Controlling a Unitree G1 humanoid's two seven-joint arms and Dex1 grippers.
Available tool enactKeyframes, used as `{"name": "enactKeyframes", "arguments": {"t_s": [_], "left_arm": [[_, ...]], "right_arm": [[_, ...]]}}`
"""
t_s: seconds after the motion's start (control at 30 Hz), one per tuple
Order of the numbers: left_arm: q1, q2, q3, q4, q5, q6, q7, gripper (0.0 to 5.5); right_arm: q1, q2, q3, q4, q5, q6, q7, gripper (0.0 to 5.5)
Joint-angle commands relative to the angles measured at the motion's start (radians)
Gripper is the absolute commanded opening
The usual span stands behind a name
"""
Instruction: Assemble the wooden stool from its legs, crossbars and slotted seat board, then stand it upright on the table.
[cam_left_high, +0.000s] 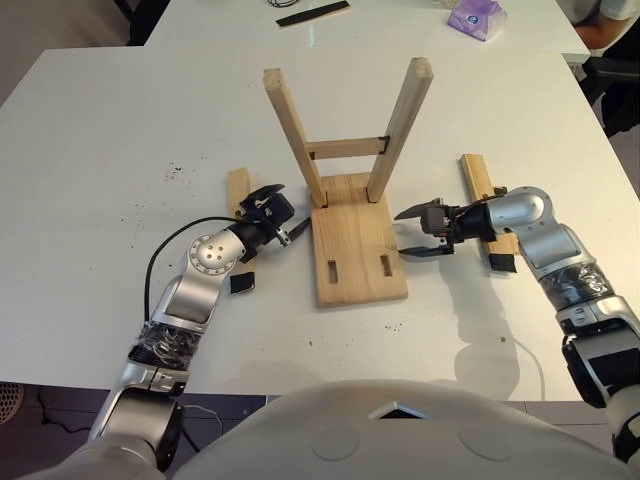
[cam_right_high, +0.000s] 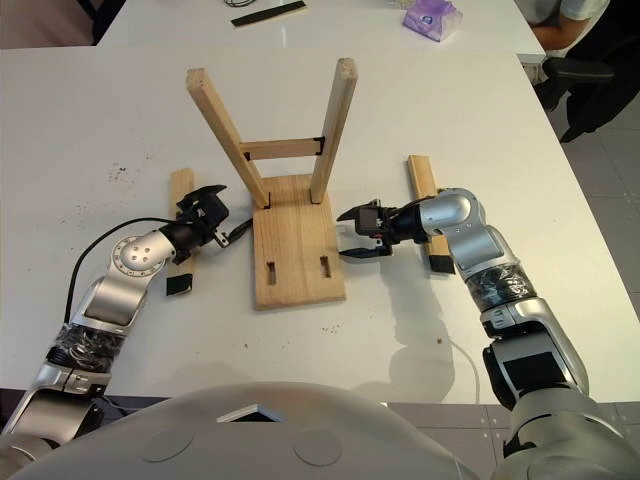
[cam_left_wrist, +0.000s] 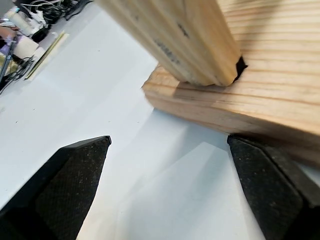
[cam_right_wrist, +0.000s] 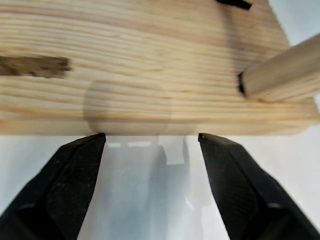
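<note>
The slotted seat board lies flat on the white table. Two wooden legs stand in its far slots, joined by a crossbar. Two near slots are empty. My left gripper is open just left of the board's left edge, close to the left leg's foot. My right gripper is open just off the board's right edge, its fingers clear of the wood. Loose wooden pieces lie at the left and at the right, the right one partly under my right arm.
The black end of the left loose wooden piece lies beside my left forearm. On the second table behind lie a black strip and a purple packet. Bare table extends far left and along the front edge.
</note>
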Motion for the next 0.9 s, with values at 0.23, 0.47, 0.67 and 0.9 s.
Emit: {"name": "enactKeyframes", "arguments": {"t_s": [0.23, 0.47, 0.67, 0.9], "left_arm": [[0.139, 0.061, 0.077, -0.066, -0.026, -0.025, -0.009, 4.34], [0.362, 0.069, 0.287, -0.226, -0.081, 0.04, 0.077, 4.34], [0.498, -0.019, 0.323, -0.367, -0.082, 0.075, 0.161, 4.34], [0.489, -0.069, 0.301, -0.423, -0.065, 0.109, 0.198, 4.34]], "right_arm": [[0.046, -0.093, -0.155, -0.069, 0.026, 0.057, -0.134, 3.43], [0.342, -0.141, -0.491, -0.462, 0.227, 0.439, -0.322, 3.43], [0.372, -0.098, -0.664, -0.472, 0.229, 0.787, -0.604, 3.43], [0.399, -0.059, -0.623, -0.507, 0.267, 1.001, -0.656, 3.43]]}}
